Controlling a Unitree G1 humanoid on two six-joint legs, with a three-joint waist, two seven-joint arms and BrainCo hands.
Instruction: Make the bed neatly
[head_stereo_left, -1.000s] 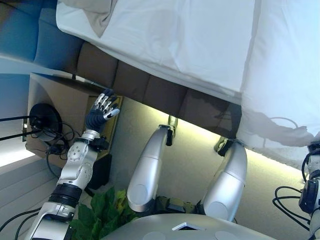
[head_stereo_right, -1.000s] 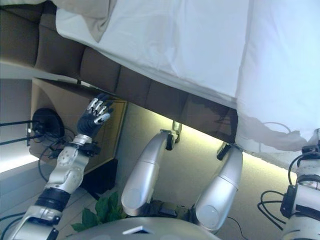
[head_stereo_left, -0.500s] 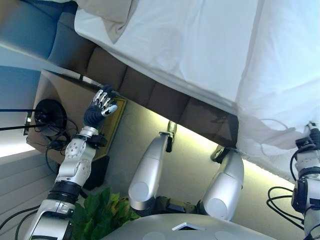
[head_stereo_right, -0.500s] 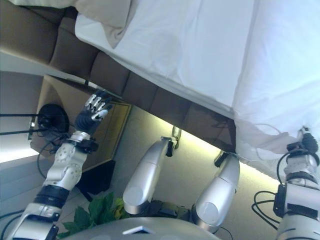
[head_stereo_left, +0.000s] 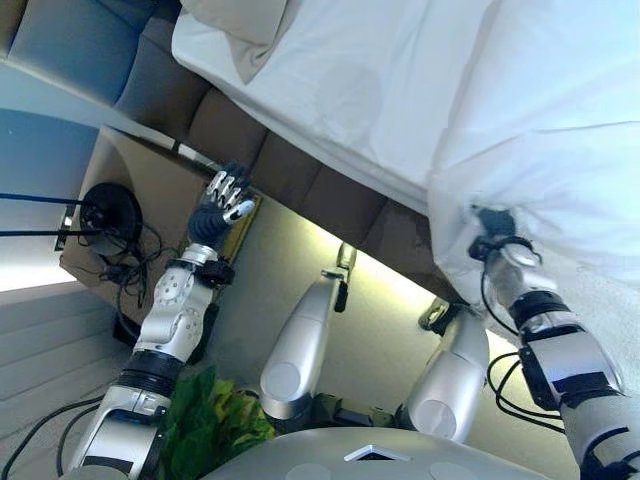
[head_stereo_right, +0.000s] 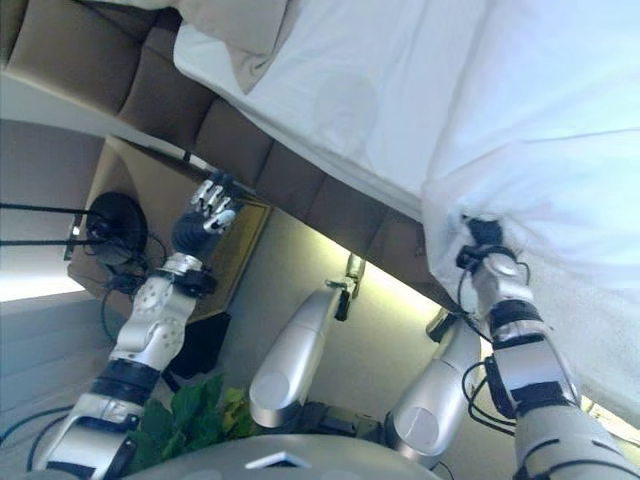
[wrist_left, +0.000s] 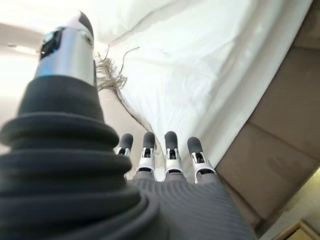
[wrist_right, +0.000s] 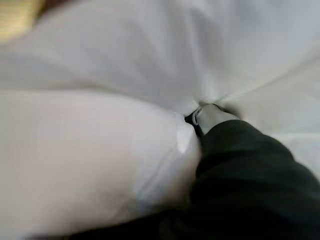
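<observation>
My right robot hand (head_stereo_right: 482, 243) is buried in the bunched edge of the white fabric duvet (head_stereo_left: 560, 130); its fingers grip the cloth. My left robot hand (head_stereo_left: 221, 205) hangs in the air beside the bed's brown padded side panel (head_stereo_left: 290, 175), fingers straight and empty. The duvet lies over the white bed sheet (head_stereo_left: 340, 90), with a beige fringed throw (head_stereo_right: 240, 30) beyond it.

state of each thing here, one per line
left robot hand: open, off the bed, holding nothing
right robot hand: buried in the duvet, fingers gripping it
white duvet: bunched, hanging over the bed edge
white sheet: exposed, fairly flat
beige pillow: on the sheet
</observation>
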